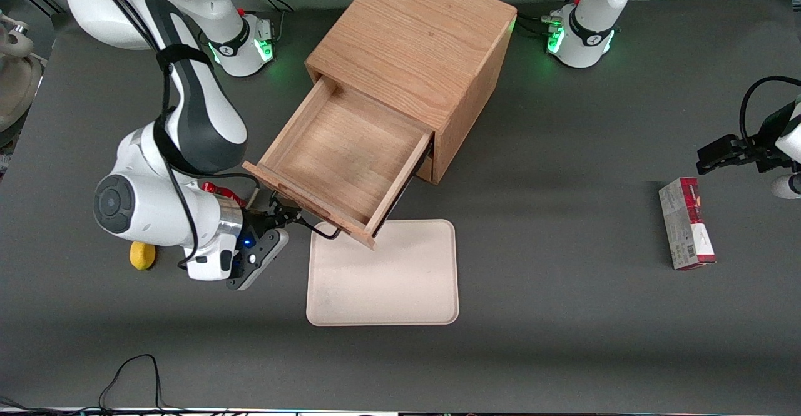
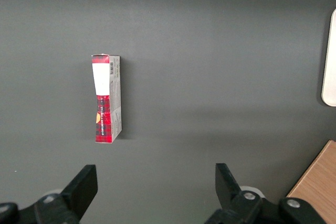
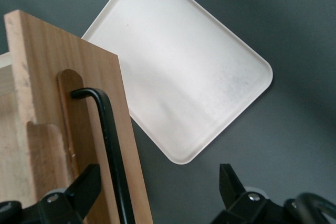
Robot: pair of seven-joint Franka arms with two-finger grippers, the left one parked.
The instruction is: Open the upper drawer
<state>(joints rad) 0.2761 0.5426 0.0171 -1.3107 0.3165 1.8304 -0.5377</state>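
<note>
Oak upper drawer (image 1: pixel 341 159) pulled far out; our claw (image 3: pixel 157 187) spread apart around dark handle (image 3: pixel 107 145), not clamped. We risk overpulling: drawer drops onto cream tray (image 1: pixel 400 278) near desk's front edge.

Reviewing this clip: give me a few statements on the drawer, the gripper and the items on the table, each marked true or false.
1. The upper drawer is pulled well out of the cabinet. True.
2. Something lies inside the upper drawer. False: only its bare wooden bottom shows.
3. The gripper is open at the drawer's handle, one finger on each side of the bar. True.
4. The cream tray carries the red box. False: the tray is bare, and the red box lies on the table toward the parked arm's end.
5. A small yellow object lies on the table toward the working arm's end. True.
</note>
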